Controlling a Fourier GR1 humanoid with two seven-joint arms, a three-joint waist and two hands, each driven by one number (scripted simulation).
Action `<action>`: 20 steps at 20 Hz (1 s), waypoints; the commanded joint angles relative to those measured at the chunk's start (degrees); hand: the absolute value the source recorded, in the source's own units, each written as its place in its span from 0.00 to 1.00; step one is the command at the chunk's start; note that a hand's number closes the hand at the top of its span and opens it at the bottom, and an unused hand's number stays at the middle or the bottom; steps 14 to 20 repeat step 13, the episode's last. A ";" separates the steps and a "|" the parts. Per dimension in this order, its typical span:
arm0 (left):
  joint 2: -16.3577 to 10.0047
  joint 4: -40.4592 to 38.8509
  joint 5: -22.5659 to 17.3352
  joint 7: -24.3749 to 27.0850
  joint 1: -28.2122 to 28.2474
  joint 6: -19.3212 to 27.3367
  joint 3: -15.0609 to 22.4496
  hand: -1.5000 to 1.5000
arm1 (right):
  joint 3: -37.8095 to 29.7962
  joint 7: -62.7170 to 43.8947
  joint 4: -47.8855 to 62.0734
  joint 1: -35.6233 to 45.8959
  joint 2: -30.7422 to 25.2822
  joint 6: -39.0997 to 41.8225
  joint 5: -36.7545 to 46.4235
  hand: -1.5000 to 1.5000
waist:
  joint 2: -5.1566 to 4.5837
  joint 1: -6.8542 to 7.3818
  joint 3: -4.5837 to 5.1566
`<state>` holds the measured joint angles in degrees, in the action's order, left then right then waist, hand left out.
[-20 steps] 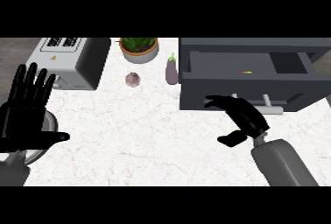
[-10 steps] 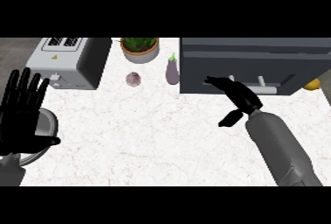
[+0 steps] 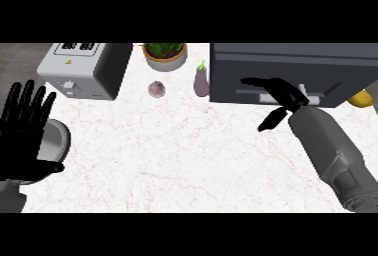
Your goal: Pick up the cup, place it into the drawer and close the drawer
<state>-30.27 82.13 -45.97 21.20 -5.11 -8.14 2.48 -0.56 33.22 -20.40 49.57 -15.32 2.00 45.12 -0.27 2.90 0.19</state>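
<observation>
White counter lies open before shut drawer.

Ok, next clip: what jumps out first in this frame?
The right hand, black, fingers stretched out against the front of the dark grey drawer at upper right, which looks shut. Next, the left hand held open and upright at the left edge, a toaster behind it.
</observation>
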 commanded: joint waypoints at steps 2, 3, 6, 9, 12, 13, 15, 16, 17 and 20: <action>2.42 0.29 1.35 0.25 -0.26 1.08 1.20 0.00 | -2.36 -0.33 8.04 5.76 -4.24 2.13 -0.05 0.00 | -1.33 1.02 -0.35; 1.25 -0.60 1.27 0.17 -2.04 0.01 0.34 0.00 | -2.49 -2.43 8.47 6.54 -1.52 -0.76 0.12 0.00 | -1.61 1.46 -0.36; 0.21 -1.28 0.89 -1.18 -1.44 -1.26 0.22 0.00 | -3.69 -1.39 9.26 8.67 -4.55 1.72 -0.80 0.00 | -1.79 1.96 -0.38; 1.00 -0.08 1.28 -1.02 -2.23 0.12 0.19 0.00 | -3.44 1.51 10.37 7.31 -6.94 1.91 -0.29 0.00 | -1.97 2.26 -0.44; 1.16 -0.98 3.36 0.90 -1.09 0.26 0.10 0.00 | -3.59 -0.78 10.99 9.04 -4.28 0.63 -0.25 0.00 | -1.72 2.29 -0.38; 2.73 -2.65 3.87 0.77 -2.98 1.47 0.89 0.00 | -3.86 0.65 11.16 8.76 -5.48 1.26 -0.50 0.00 | -2.07 1.76 -0.39; 2.73 -2.65 3.87 0.77 -2.98 1.47 0.89 0.00 | -3.86 0.65 11.16 8.76 -5.48 1.26 -0.50 0.00 | -2.07 1.76 -0.39; 2.73 -2.65 3.87 0.77 -2.98 1.47 0.89 0.00 | -3.86 0.65 11.16 8.76 -5.48 1.26 -0.50 0.00 | -2.07 1.76 -0.39; 2.73 -2.65 3.87 0.77 -2.98 1.47 0.89 0.00 | -3.86 0.65 11.16 8.76 -5.48 1.26 -0.50 0.00 | -2.07 1.76 -0.39; 2.73 -2.65 3.87 0.77 -2.98 1.47 0.89 0.00 | -3.86 0.65 11.16 8.76 -5.48 1.26 -0.50 0.00 | -2.07 1.76 -0.39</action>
